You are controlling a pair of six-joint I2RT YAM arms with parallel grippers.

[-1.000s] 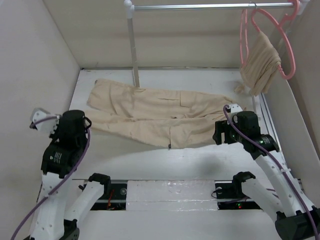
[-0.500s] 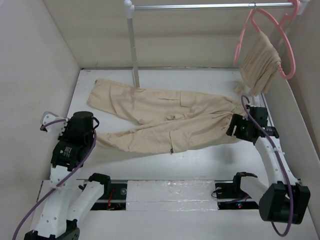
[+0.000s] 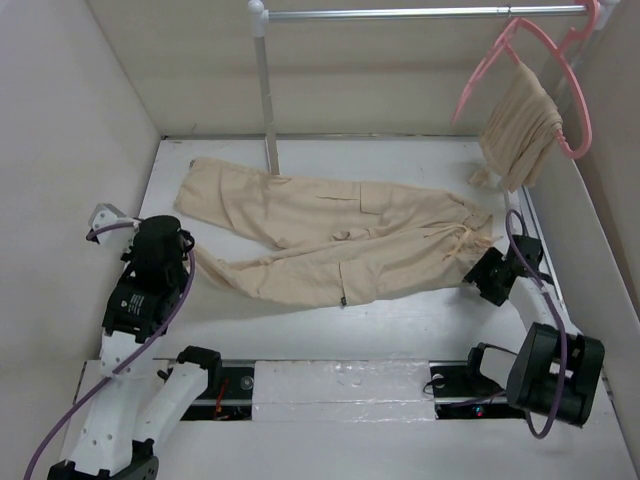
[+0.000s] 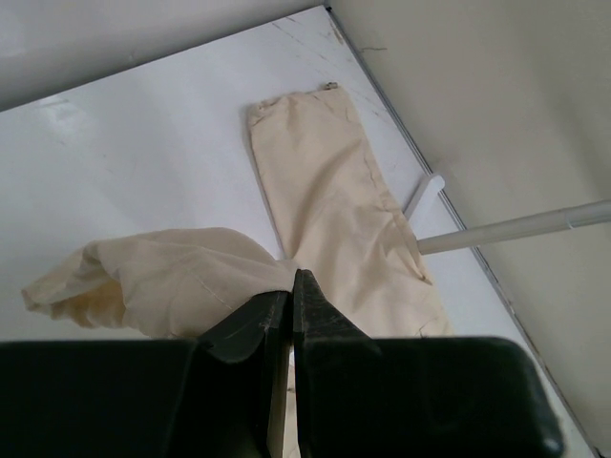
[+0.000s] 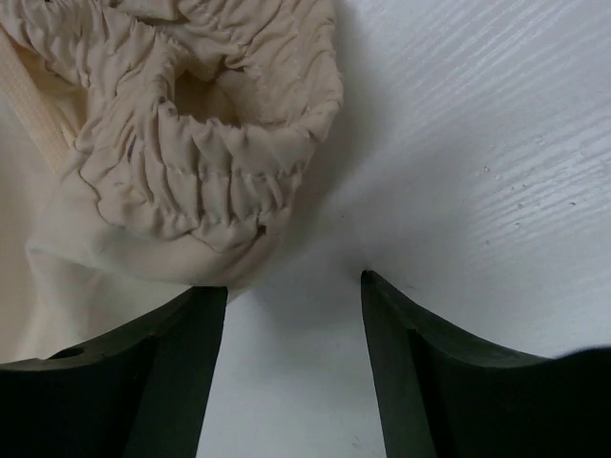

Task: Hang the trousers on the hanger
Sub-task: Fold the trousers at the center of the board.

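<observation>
Left hand (image 4: 291, 286) pinches one leg of the trousers (image 3: 340, 235), lying flat on table (image 3: 400, 320); right hand (image 5: 291, 296) part-open at waistband (image 5: 210, 181), seemingly not gripping. Pink hanger (image 3: 478, 75) on rail (image 3: 400, 13) holds a beige garment: hanging the trousers not started.

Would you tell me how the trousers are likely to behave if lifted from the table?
Probably floppy: the trousers lie flat and creased, and one leg end bunches limply at the left gripper. The gathered waistband looks soft, so it would likely sag and drape.
</observation>
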